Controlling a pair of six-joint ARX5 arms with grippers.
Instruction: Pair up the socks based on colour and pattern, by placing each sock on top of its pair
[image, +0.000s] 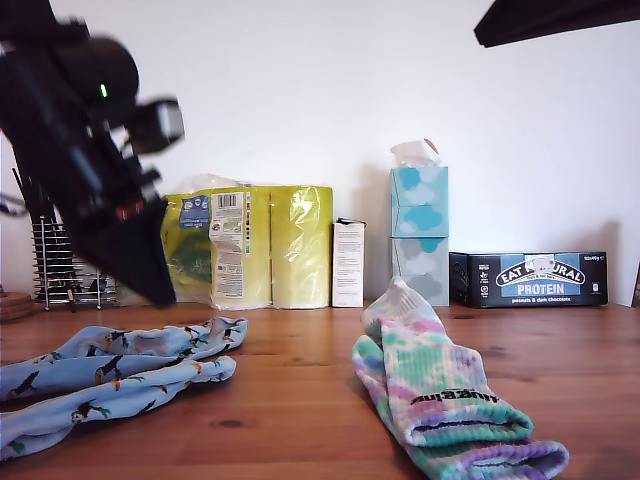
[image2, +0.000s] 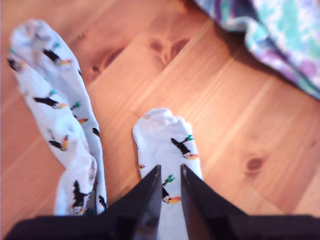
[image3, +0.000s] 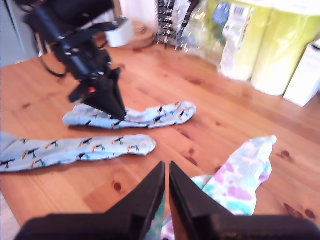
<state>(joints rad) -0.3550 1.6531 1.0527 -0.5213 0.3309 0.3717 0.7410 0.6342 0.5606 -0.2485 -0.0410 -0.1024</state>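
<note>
Two light blue bird-print socks lie side by side on the wooden table at the exterior view's left, one nearer (image: 90, 400) and one behind it (image: 150, 345). My first gripper (image: 160, 295) points down just above the rear blue sock (image2: 165, 140), its fingers nearly together with only a thin gap and nothing lifted. The other blue sock (image2: 55, 115) lies beside it. Two tie-dye socks are stacked at the exterior view's right, the upper one (image: 440, 385) over the lower (image: 500, 460). My second gripper (image3: 166, 167) hovers shut over the tie-dye sock (image3: 240, 180).
Along the back wall stand a wire rack (image: 65, 265), a yellow pack of paper rolls (image: 250, 245), a white carton (image: 347, 262), stacked tissue boxes (image: 419, 215) and a black protein-bar box (image: 528, 278). Bare wood (image: 300, 400) shows between the two sock pairs.
</note>
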